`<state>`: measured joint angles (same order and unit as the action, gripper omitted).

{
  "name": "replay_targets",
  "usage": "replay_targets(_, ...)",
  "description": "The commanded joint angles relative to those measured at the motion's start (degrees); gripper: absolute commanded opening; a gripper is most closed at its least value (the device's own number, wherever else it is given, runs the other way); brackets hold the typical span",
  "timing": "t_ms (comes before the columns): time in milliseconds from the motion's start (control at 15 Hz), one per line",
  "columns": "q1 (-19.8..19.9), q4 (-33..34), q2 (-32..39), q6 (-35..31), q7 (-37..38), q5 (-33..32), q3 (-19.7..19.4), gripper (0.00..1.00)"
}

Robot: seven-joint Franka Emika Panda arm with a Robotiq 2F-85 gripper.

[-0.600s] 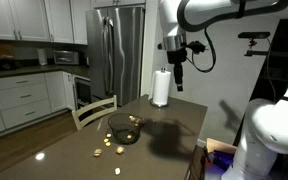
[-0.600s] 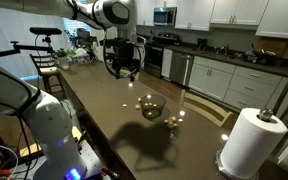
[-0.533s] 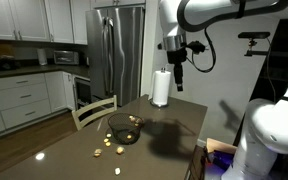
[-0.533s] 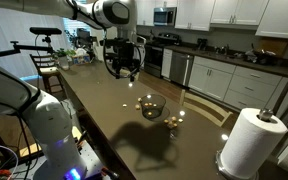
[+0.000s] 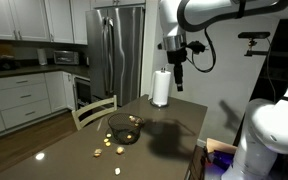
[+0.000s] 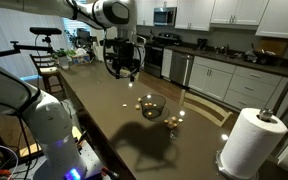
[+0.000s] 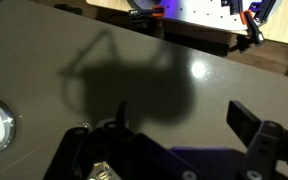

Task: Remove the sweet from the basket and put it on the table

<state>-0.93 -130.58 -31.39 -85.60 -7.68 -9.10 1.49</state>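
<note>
Broadly, dark glossy worktop point(image 5: 169, 135) point(image 6: 114, 135) beneath everything, seen in both exterior views. White paper towel roll point(image 5: 161, 88) point(image 6: 249, 143) upright near one end of it. Small round near-black basket point(image 5: 124, 129) point(image 6: 152, 107) sitting toward the worktop's middle, well apart from the roll. End effector point(image 5: 178, 86) point(image 6: 124, 74) point(image 7: 169, 140) hanging high above the worktop, clear of the basket, fingers spread apart and gripping nothing. Small yellowish sweets point(image 5: 134, 119) at the basket's rim, inside or just behind impossible to tell; more scattered loose on the worktop just beside the basket
</note>
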Motion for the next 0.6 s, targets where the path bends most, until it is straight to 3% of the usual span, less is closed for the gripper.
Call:
replay_targets(0,-0.7,0.1,0.1,0.2,0.3,-0.2,-0.6,1.0)
replay_targets(533,-0.8,1.6,3.7,-10.3,1.7,7.8,-2.8,1.0)
